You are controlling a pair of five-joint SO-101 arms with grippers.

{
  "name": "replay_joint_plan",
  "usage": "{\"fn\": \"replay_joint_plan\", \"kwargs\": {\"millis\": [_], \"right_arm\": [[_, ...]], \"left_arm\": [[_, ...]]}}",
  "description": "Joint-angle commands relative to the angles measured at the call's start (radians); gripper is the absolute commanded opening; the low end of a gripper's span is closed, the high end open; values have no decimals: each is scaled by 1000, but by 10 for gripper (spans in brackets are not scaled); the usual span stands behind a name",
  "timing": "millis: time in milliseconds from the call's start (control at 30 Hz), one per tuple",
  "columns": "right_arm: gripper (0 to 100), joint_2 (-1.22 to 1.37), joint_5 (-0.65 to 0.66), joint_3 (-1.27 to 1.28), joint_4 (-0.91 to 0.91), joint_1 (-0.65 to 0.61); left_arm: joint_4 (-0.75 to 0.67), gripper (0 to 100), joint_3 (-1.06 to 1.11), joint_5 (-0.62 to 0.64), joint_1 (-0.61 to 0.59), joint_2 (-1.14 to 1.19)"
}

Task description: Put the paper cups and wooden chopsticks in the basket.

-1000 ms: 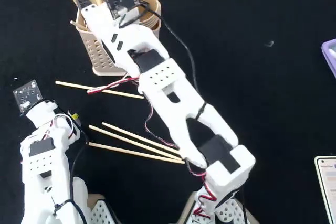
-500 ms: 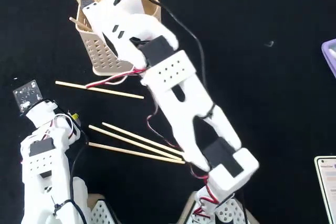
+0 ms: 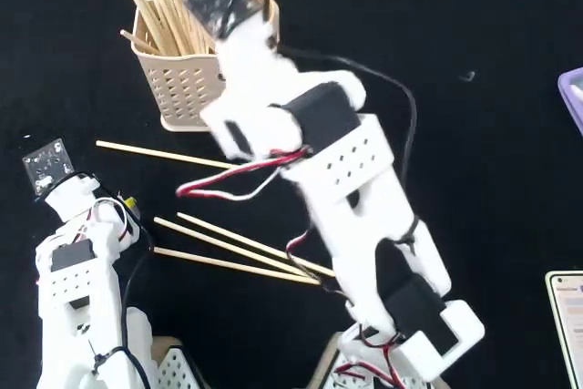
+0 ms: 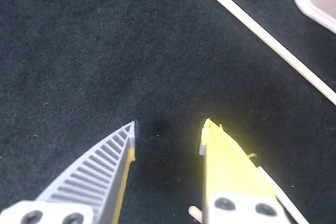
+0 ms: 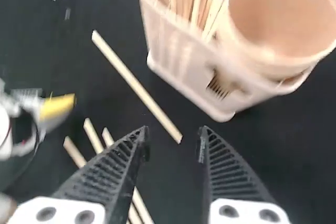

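A beige slotted basket point(image 3: 178, 88) stands at the table's back left, with several wooden chopsticks point(image 3: 168, 6) upright in it and a paper cup point(image 5: 278, 19) nested beside them. The same basket point(image 5: 194, 72) sits just beyond my right gripper point(image 5: 173, 135), which is open, holds nothing and hangs above the table. One loose chopstick point(image 3: 164, 154) lies in front of the basket, and three more chopsticks point(image 3: 237, 250) lie nearer the arm bases. My left gripper point(image 4: 168, 129) is open low over the black cloth, beside a chopstick point(image 4: 262, 38).
The right arm point(image 3: 355, 189) runs diagonally across the middle of the table. The left arm point(image 3: 77, 261) stays at the front left. A purple object point(image 3: 574, 97) and a white card point(image 3: 567, 312) sit at the right edge.
The right gripper, which was over the basket with chopsticks, has let them go into it and drawn back toward the right. The left arm has not moved.
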Motion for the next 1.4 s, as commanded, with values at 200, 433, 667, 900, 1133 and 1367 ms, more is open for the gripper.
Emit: {"fn": "replay_joint_plan", "kwargs": {"millis": [200,433,667,900,1133,1367], "right_arm": [[169,-130,140,605,-104,-193],[171,-193,173,1046,-485,-207],[171,-191,190,1178,-663,-201],[213,-191,261,1221,-733,-103],[241,-191,258,1236,-732,-101],[240,-182,233,1267,-761,-138]], "left_arm": [[-17,209,-7,3,10,-15],[-17,209,-7,3,10,-15],[-17,209,-7,3,10,-15],[-17,209,-7,3,10,-15],[-17,209,-7,3,10,-15],[-17,209,-7,3,10,-15]]}}
